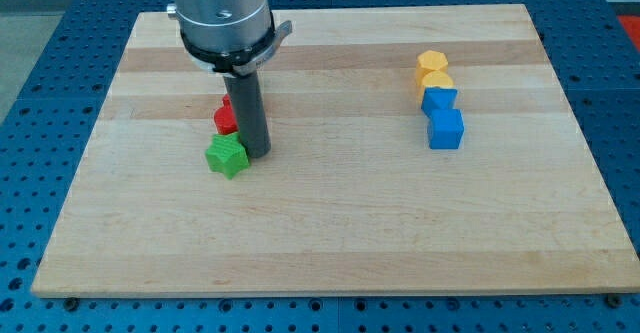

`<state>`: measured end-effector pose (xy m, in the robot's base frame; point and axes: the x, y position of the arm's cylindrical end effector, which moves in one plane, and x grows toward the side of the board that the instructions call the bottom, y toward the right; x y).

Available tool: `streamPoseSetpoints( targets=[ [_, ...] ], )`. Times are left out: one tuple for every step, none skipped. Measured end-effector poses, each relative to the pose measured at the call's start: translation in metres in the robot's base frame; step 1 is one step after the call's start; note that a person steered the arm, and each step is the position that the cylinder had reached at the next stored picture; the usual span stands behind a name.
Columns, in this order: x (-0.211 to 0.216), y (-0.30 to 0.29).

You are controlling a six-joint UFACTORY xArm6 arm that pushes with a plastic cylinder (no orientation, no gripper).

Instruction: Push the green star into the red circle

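The green star (227,157) lies on the wooden board (330,223) left of centre. Just above it, toward the view's top, red blocks (226,118) sit partly hidden behind the rod; their shapes cannot be made out and which is the red circle cannot be told. My tip (257,154) rests on the board right beside the green star's right edge, touching or nearly touching it, and just below and right of the red blocks.
At the view's right stands a column of blocks: a yellow hexagon (432,63), a second yellow block (436,82), a blue block (439,101) and a blue cube (446,130). The arm's metal housing (222,13) hangs over the board's top left.
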<state>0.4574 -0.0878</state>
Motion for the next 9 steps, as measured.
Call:
streamPoseSetpoints(
  targets=[
    [0.003, 0.027],
    [0.024, 0.031],
    [0.043, 0.013],
    [0.050, -0.016],
    [0.053, -0.027],
    [0.053, -0.027],
    [0.053, -0.027],
    [0.053, -0.028],
    [0.053, -0.029]
  ],
)
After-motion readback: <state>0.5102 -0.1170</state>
